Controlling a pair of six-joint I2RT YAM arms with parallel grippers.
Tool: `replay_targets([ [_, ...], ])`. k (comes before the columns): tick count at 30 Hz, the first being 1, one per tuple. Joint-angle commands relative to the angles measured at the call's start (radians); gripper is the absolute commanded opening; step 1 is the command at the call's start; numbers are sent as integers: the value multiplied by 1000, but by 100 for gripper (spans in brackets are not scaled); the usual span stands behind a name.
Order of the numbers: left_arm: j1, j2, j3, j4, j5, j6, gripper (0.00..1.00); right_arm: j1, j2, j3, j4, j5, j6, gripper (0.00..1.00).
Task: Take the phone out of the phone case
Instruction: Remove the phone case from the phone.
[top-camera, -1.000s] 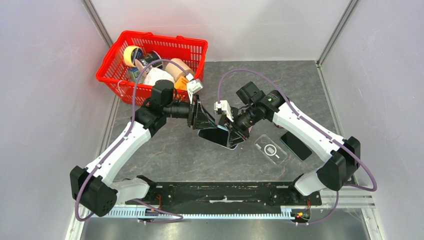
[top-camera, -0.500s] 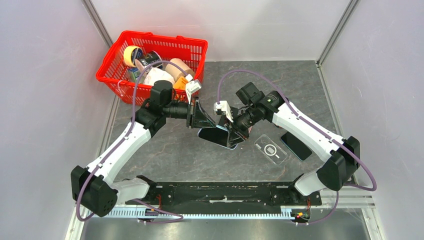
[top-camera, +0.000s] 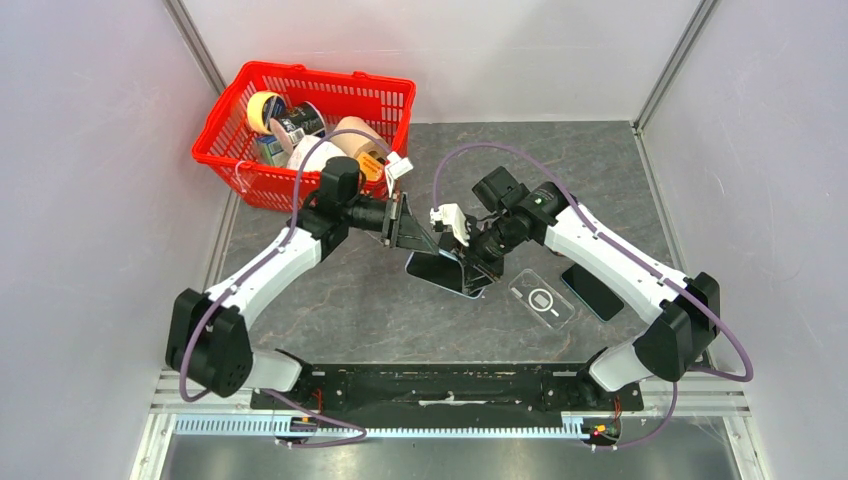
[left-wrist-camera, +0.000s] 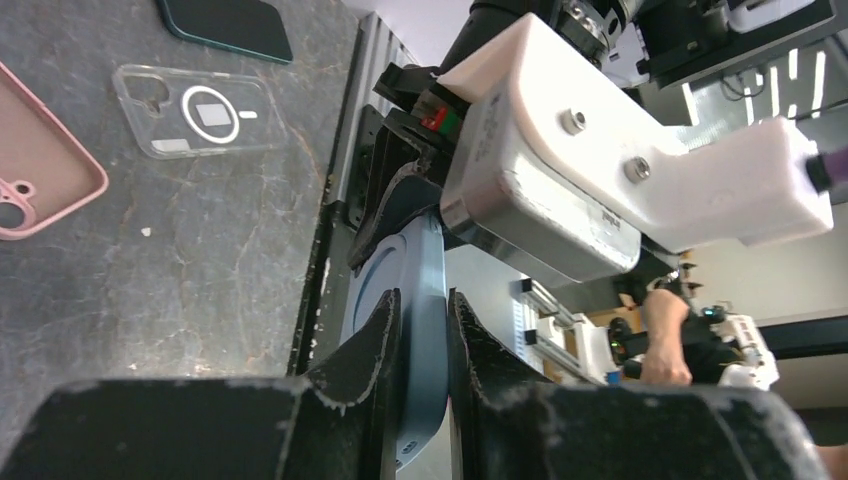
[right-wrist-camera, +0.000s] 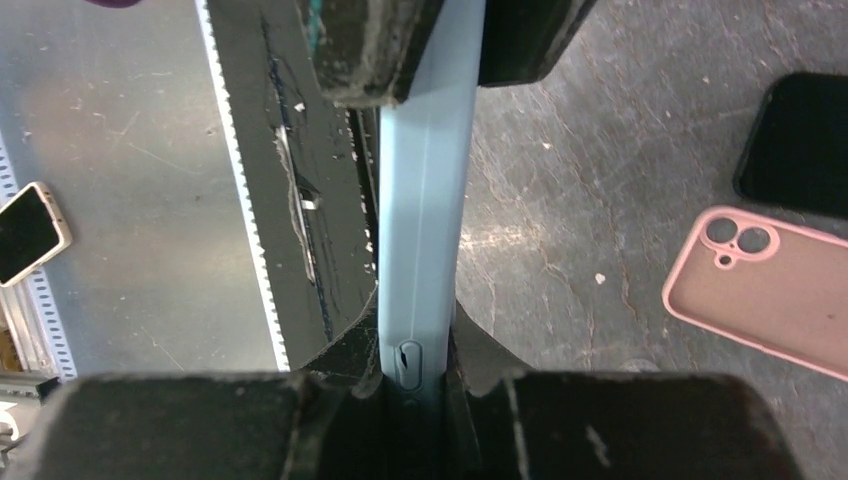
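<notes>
A phone in a light blue phone case hangs above the table between both arms, its dark screen facing up. My left gripper is shut on the case's far-left end; in the left wrist view the blue edge sits squeezed between my black fingers. My right gripper is shut on the opposite end. The right wrist view shows the case's side with a button running up from my right gripper to the left fingers.
A clear case and a bare black phone lie on the table right of the grippers. A pink case lies below my right wrist. A red basket of groceries stands at the back left.
My left gripper has closed on the end of the blue case. The left arm shifted at the elbow. My right gripper has kept its grip, shifting slightly.
</notes>
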Motion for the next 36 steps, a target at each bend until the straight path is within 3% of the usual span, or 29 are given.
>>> replay_targets([
  [1,-8,70,-19,158,-2,-264,2,43,-24,49,111,27,-21,0],
  [5,-8,106,-40,296,2,-421,2,65,-40,65,111,85,-34,0],
  [18,-8,169,-37,330,-23,-572,2,112,-76,98,136,247,-59,0],
  [26,-11,161,-42,228,-67,-508,2,125,-83,118,130,266,-69,0],
  [31,-10,160,17,-3,-144,-363,2,138,-91,135,120,295,-86,0],
  [36,-10,161,65,-134,-206,-250,2,148,-100,141,116,307,-105,0],
])
